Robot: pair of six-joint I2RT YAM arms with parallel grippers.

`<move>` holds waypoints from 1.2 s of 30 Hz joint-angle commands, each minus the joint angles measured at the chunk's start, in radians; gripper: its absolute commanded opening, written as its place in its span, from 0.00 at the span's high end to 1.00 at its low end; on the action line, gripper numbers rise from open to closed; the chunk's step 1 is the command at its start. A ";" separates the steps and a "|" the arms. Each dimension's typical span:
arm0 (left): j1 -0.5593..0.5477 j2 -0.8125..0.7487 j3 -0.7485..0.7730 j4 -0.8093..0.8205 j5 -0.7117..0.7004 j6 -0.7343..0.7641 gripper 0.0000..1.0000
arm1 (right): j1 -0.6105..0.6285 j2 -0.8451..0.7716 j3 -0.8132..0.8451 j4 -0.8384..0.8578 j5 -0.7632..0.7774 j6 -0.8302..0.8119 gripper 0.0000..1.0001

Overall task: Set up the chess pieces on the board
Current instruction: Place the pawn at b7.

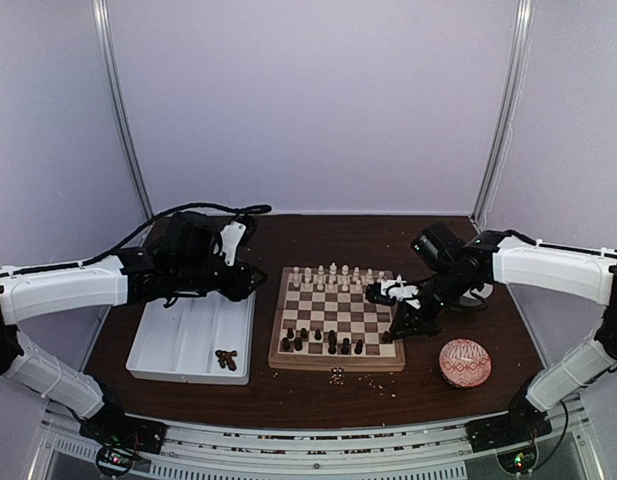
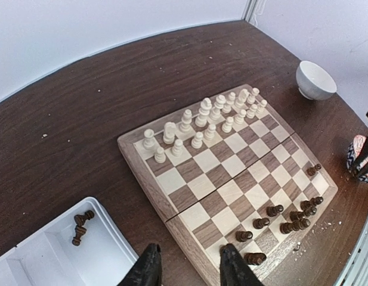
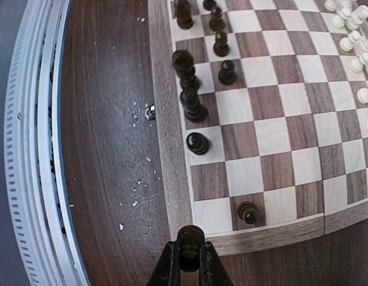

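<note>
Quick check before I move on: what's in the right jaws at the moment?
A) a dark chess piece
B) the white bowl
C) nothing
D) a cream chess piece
A: the right wrist view shows the right jaws closed on a dark chess piece, held over the border of the board.

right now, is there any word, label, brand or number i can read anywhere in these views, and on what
No readable text in any view.
The board border: no letters or numbers.
The chess pieces, white tray and white bowl: unmarked.
The round red-and-white object: only a pattern, no words.
The white arm casings: no legible brand or label.
</note>
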 commanded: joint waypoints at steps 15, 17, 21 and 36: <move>0.029 -0.020 -0.051 0.007 -0.100 -0.077 0.66 | 0.071 0.159 0.118 0.109 0.171 0.033 0.90; 0.037 -0.029 -0.059 -0.012 -0.124 -0.089 0.66 | 0.080 0.187 0.135 0.093 0.174 0.027 0.90; 0.063 -0.044 -0.083 -0.030 -0.134 -0.110 0.66 | 0.095 0.225 0.140 0.079 0.186 0.019 0.90; 0.073 -0.039 -0.100 -0.018 -0.123 -0.124 0.66 | 0.103 0.290 0.147 0.084 0.223 0.023 0.89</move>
